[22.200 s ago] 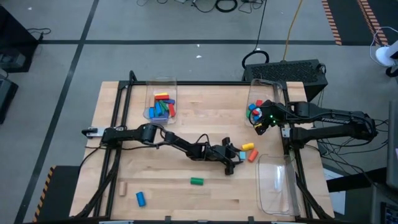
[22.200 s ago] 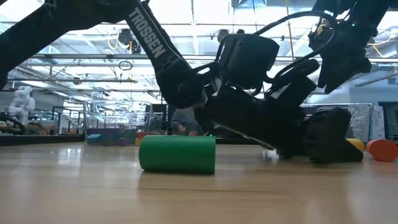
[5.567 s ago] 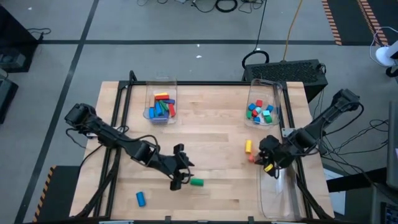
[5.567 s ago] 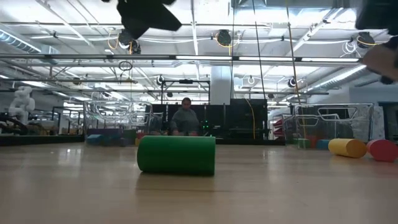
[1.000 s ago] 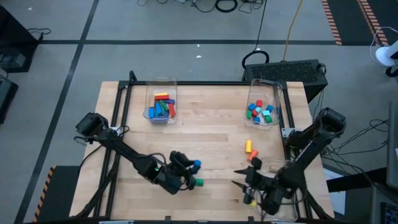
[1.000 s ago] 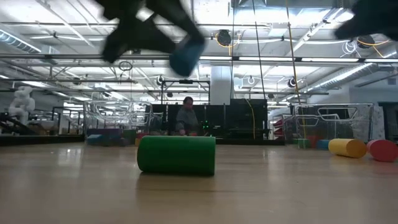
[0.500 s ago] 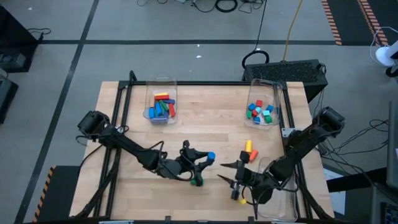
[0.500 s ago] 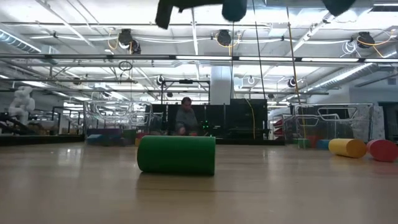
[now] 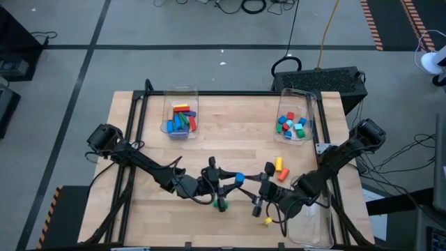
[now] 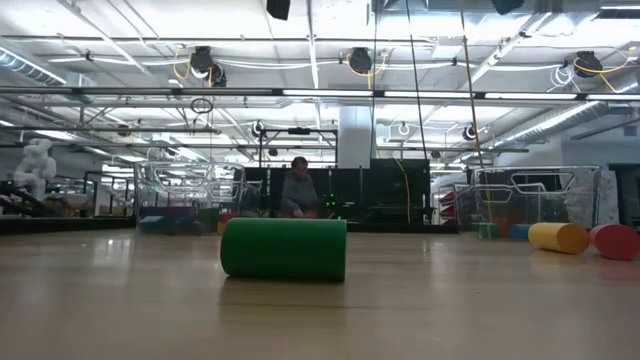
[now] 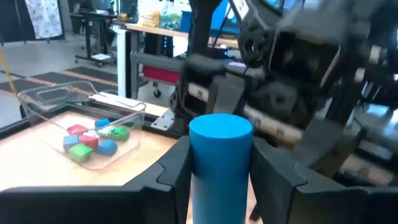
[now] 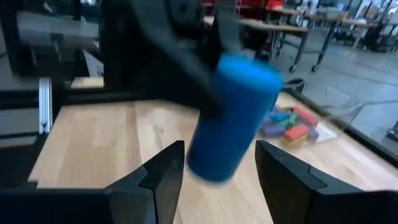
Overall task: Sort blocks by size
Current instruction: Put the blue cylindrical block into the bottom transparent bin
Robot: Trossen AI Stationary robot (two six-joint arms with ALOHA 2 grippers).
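- The left gripper (image 9: 224, 183) hangs over the middle of the table (image 9: 230, 143), its fingers (image 11: 168, 174) pinching a blue cylinder (image 9: 238, 178) that it holds up in the air, side-on to its own wrist camera.
- A green cylinder (image 9: 221, 203) lies on its side on the wood just below that gripper, toward the front edge; the low view shows it resting flat on the tabletop.
- The right gripper (image 9: 261, 188) sits just to the right of the blue cylinder, facing it, its fingers (image 12: 163, 168) spread apart with the cylinder a little way ahead of the gap between them.
- A yellow block (image 9: 278, 164) and an orange block (image 9: 283, 174) lie side by side on the table, beyond the right gripper.
- At the back of the table, a clear bin on the left (image 9: 182, 94) holds longer blocks, and a clear bin on the right (image 9: 296, 97) holds small ones.
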